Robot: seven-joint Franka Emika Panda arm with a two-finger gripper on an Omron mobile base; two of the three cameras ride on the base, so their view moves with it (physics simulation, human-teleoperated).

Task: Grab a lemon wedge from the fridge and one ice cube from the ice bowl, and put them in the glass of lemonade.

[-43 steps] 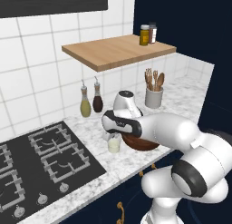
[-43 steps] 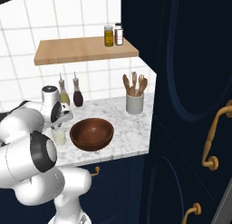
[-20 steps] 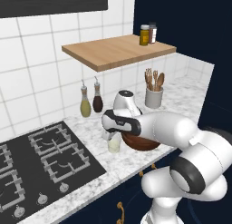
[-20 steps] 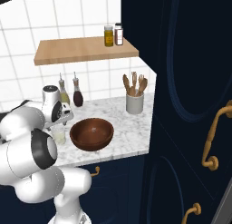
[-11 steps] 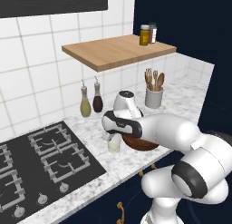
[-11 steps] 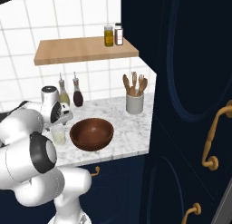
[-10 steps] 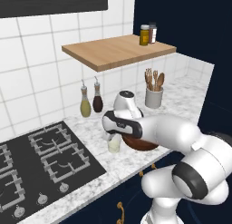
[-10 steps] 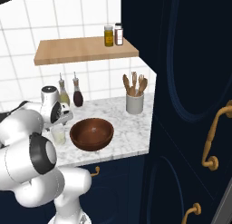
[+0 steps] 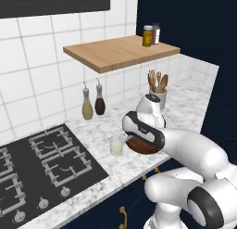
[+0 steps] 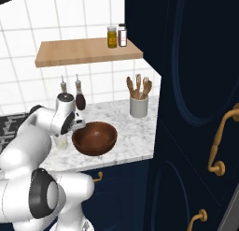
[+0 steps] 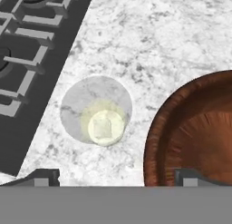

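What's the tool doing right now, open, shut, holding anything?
Tool: open and empty, above the marble counter between the small clear glass of pale lemonade and the wide dark-brown wooden bowl.

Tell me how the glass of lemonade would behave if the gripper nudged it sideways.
The glass of lemonade is small, narrow and holds liquid, so it would probably slide on the smooth marble counter or tip and spill. It looks thin and clear, likely fragile. The ice bowl stands close beside it, so a push that way might knock them together.

My gripper (image 11: 113, 175) opens slightly wider over the last second, its fingertips (image 11: 45, 177) now spread far apart, and the arm moves away from the glass of lemonade (image 11: 97, 110), toward the bowl.
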